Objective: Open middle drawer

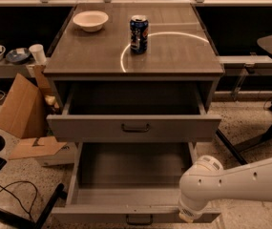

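Note:
The middle drawer (126, 213) is pulled far out; it is empty inside, and its low grey front with a small dark handle (139, 219) is at the bottom edge of the view. The taller top drawer (133, 127) above it is partly out. The third drawer is hidden below. My white arm (240, 180) comes in from the right. My gripper (187, 217) is at its lower end, against the right end of the middle drawer's front, mostly hidden.
A blue can (139, 34) and a white bowl (90, 20) stand on the cabinet top (173, 56). Cardboard boxes (21, 106) lie on the floor to the left. Dark chair legs (11, 209) are at the lower left, and a table leg (250, 142) at the right.

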### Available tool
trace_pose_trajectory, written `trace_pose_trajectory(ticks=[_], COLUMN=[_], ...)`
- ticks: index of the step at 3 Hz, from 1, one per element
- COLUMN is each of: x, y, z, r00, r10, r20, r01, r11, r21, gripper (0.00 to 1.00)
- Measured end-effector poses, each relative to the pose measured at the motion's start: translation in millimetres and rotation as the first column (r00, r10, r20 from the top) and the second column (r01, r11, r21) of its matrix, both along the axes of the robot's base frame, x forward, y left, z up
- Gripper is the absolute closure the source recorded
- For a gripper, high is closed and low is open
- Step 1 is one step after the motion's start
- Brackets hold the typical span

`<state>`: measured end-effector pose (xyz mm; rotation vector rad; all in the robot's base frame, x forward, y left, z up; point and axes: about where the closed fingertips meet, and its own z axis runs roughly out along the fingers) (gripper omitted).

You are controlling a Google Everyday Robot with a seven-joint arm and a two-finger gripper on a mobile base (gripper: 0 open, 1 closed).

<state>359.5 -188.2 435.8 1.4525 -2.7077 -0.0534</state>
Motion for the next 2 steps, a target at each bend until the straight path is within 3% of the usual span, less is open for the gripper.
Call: trace_pose_trajectory(ticks=[1,2], x=[0.2,0.2], y=[0.0,0.0], z=[0.0,0.0], r00=[1.0000,1.0000], r10=[0.000,0.000], r20=[0.000,0.000], r01=[0.000,0.000], r11=[1.000,1.000], r21=[0.000,0.000], gripper=[0.83,0.59])
